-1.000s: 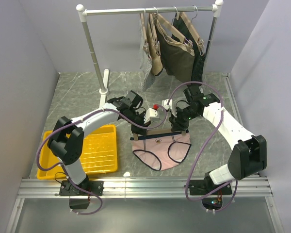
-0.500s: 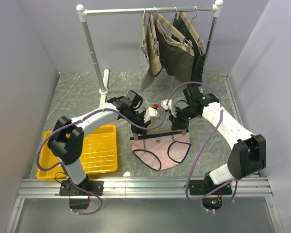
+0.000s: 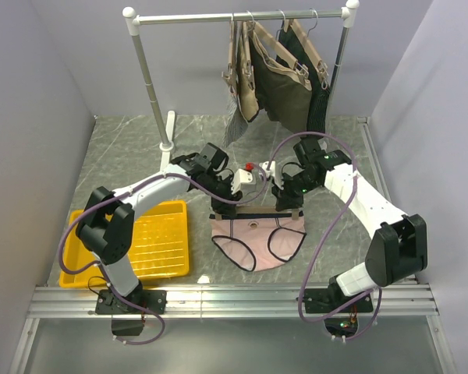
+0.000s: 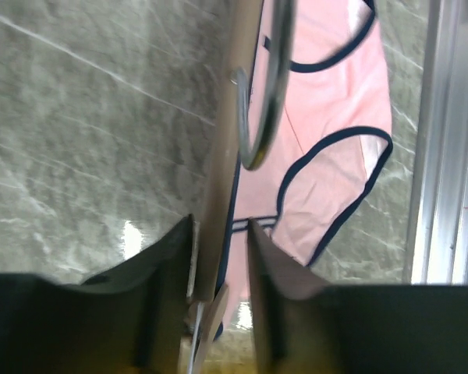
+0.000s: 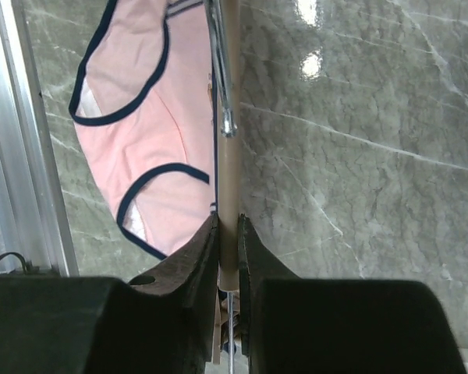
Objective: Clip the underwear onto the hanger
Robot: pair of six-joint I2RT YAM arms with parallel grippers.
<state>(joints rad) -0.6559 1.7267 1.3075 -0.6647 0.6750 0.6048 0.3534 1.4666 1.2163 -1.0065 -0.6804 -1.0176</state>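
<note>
**Both pincers on the hanger, briefs beneath it**

The hanger [image 3: 257, 210] is held crosswise above the middle of the counter [image 3: 195, 132], between the two arms. The underwear [image 3: 257, 241] spreads from the bar toward the near edge, its navy waistband running along the tan bar.

The left pincer [image 3: 223, 204] is at the hanger's left end. In its wrist view the two dark fingers [image 4: 168, 273] stand either side of the bar [image 4: 222, 156] and the waistband edge, moving apart, so it is loosening its grip on the hanger. The silver hook [image 4: 269, 93] curves over the pink cloth [image 4: 327, 179] further along.

The right pincer [image 3: 288, 204] is at the right end. Its wrist view shows the fingers [image 5: 203, 257] pressed tight on the bar [image 5: 228, 179], grasping it, with the briefs [image 5: 164, 140] lying flat to one side and the hook [image 5: 221, 70] along the bar beyond.

A yellow tray [image 3: 160, 241] sits left of the briefs. At the back, a rack [image 3: 218, 17] carries dark olive garments [image 3: 285, 78] on other hangers.
</note>
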